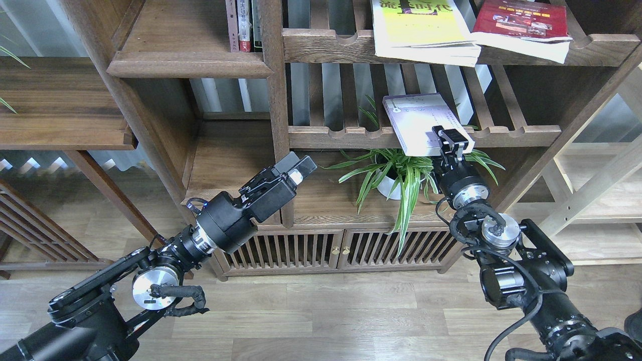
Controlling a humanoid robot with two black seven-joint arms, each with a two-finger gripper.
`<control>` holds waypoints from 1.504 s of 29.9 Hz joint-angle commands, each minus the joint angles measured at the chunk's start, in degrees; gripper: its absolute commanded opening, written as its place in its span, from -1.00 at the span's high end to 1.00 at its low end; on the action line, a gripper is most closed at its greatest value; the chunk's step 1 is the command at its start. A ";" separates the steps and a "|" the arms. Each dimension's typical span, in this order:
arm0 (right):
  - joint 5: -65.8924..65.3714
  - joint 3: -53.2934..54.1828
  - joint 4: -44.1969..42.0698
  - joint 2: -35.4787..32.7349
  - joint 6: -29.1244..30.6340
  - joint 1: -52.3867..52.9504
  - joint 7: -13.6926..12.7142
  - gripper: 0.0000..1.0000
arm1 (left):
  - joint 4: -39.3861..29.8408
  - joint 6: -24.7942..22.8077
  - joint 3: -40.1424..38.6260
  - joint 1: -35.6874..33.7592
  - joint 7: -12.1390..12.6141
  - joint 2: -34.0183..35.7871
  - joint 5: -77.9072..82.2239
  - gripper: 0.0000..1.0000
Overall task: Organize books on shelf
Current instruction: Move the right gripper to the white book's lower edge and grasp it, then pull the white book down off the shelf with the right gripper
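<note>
Gripping the pale lavender-white paperback book [420, 123] right of centre, the right claw [450, 142] is clamped on its lower edge over the slatted rack [521, 134]. Left claw [299, 168] idle, fingers apart. Likely next: lift toward the dark plank shelf [188, 64], upper left.

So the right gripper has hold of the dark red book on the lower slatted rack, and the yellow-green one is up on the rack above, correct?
Not quite. The head view shows the right gripper at the pale lavender book on the lower slatted rack, apparently gripping its near edge. The dark red book lies on the upper rack, beside the yellow-green book.
</note>
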 commanded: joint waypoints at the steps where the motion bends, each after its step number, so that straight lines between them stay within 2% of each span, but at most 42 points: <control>1: 0.01 0.09 -1.05 0.34 0.00 0.94 0.00 -0.17 | 0.00 0.00 0.01 0.00 0.00 0.04 0.00 -0.99; 11: 0.01 0.17 -2.37 1.04 0.00 1.73 0.00 0.02 | 0.00 0.00 -0.16 0.17 -0.09 0.13 -0.09 -0.99; 31: 0.01 0.35 -5.89 1.13 0.00 4.01 -0.09 0.02 | -0.18 0.00 -0.69 1.49 -0.09 -0.04 0.00 -0.99; 39: 0.18 0.70 -5.89 1.22 0.52 4.54 -0.09 0.28 | -0.27 0.00 -0.69 1.40 -0.09 -0.22 0.00 -0.99; 43: 0.27 0.79 -5.89 1.40 0.61 4.54 -0.09 0.35 | -0.27 0.00 -0.87 1.40 -0.09 -0.22 -0.09 -0.99; 45: 0.27 0.88 -5.89 1.66 0.79 4.54 -0.09 0.46 | -0.27 0.00 -0.87 1.40 -0.09 -0.22 -0.09 -0.99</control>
